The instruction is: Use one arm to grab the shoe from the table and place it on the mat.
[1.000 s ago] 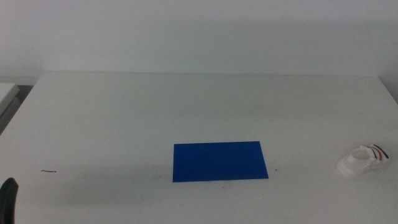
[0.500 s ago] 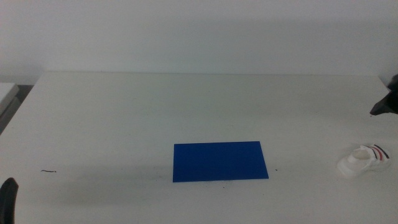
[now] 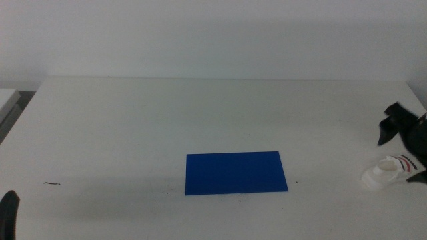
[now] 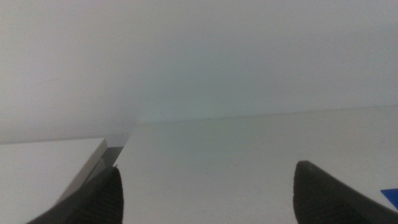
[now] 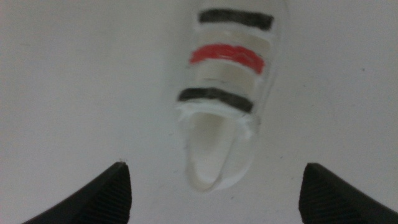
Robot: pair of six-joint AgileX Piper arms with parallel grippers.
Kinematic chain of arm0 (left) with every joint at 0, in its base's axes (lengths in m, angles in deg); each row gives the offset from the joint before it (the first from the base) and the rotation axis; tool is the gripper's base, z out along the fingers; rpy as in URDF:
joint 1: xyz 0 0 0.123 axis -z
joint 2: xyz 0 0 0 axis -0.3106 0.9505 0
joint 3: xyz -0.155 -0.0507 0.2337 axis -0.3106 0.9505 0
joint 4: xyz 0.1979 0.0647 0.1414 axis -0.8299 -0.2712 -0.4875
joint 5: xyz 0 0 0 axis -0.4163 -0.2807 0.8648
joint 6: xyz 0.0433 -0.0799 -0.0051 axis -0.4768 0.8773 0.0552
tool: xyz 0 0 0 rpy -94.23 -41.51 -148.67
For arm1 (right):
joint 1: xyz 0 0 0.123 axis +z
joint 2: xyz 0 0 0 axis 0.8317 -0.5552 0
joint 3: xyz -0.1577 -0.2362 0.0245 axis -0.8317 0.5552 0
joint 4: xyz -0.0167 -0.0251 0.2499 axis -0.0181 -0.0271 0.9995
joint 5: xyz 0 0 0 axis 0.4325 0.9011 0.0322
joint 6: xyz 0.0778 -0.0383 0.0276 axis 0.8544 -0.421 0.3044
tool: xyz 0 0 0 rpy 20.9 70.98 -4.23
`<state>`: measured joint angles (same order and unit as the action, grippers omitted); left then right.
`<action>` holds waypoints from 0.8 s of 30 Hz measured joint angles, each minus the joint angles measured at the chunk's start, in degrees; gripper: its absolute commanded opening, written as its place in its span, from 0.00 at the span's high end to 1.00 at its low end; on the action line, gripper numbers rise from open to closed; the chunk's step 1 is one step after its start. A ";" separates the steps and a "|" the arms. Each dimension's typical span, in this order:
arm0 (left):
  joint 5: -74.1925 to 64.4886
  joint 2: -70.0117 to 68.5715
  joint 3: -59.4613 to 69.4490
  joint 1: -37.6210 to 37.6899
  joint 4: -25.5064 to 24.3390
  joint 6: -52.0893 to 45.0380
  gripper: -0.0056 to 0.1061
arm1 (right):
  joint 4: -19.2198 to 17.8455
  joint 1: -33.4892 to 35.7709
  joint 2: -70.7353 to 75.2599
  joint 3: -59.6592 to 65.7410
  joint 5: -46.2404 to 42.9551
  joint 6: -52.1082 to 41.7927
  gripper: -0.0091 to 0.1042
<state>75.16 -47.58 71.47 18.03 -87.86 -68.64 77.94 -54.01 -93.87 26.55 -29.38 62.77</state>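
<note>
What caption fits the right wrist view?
Open right gripper poised above the white shoe lying on the table, not yet touching it.

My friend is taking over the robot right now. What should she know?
Right pincer: open, hanging just above the shoe, jaws on either side of it, not touching.
Left pincer: open, waiting at the table's near left corner.
The shoe sits at the table's right edge. The mat lies in the middle with nothing on it.
Done: the right arm has reached the shoe.
Left: lower, close on the shoe, lift it, carry it to the mat, let go.
</note>
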 measured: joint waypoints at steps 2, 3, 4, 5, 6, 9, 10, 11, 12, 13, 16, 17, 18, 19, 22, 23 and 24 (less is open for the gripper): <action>0.00 0.00 0.00 0.00 0.00 0.00 0.11 | -0.11 0.00 -2.32 0.00 -0.11 0.47 0.10; 0.00 0.00 0.00 0.00 0.00 0.00 0.11 | -0.11 0.00 -3.49 0.00 -0.24 0.61 0.10; 0.00 0.00 0.00 0.00 0.00 0.00 0.11 | -0.19 0.00 -4.34 0.00 -0.37 0.61 0.10; 0.00 0.00 0.00 0.00 0.00 0.00 0.11 | -0.35 0.00 -5.30 0.00 -0.75 0.75 0.11; 0.00 0.00 0.00 0.00 0.00 0.00 0.11 | -0.46 0.00 -6.02 0.00 -1.17 1.12 0.11; 0.00 0.00 0.00 0.00 0.00 0.00 0.11 | -1.19 -0.10 -8.44 0.00 -2.80 1.84 0.15; 0.00 0.00 0.00 0.00 0.00 0.00 0.11 | -1.45 -0.21 -8.97 0.00 -3.42 1.97 0.18; 0.00 0.00 0.00 0.00 0.00 0.00 0.11 | -1.92 -0.45 -9.51 0.00 -4.11 2.07 0.22; 0.00 0.00 0.00 0.00 0.00 0.00 0.11 | -2.22 -0.79 -9.94 0.00 -4.41 2.07 0.28; 0.00 0.00 0.00 0.00 0.00 0.00 0.11 | -2.52 -0.98 -10.24 0.00 -4.82 2.07 0.34; 0.00 0.00 0.00 0.00 0.00 0.00 0.11 | -4.13 -1.79 -10.92 0.00 -5.96 2.58 0.59; 0.00 0.00 0.00 0.00 0.00 0.00 0.11 | -4.61 -2.08 -11.07 0.00 -6.43 2.72 0.69; 0.00 0.00 0.00 0.00 0.00 0.00 0.11 | -5.09 -2.17 -11.07 0.00 -6.58 2.85 0.77; 0.00 0.00 0.00 0.00 0.00 0.00 0.11 | -5.50 -2.27 -11.07 0.00 -6.70 2.85 0.82; 0.00 0.00 0.00 0.00 0.00 0.00 0.11 | -7.62 -0.82 -10.18 -0.11 -6.35 1.30 0.85; 0.00 0.00 0.00 0.00 0.00 0.00 0.11 | -8.43 0.56 -9.48 -0.48 -5.82 0.70 0.85; 0.00 0.00 0.00 0.00 0.00 0.00 0.11 | -9.26 2.37 -8.75 -1.23 -5.05 0.30 0.85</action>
<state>75.16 -47.58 71.47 18.03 -87.86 -68.64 68.68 -51.64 -102.62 25.33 -34.44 63.07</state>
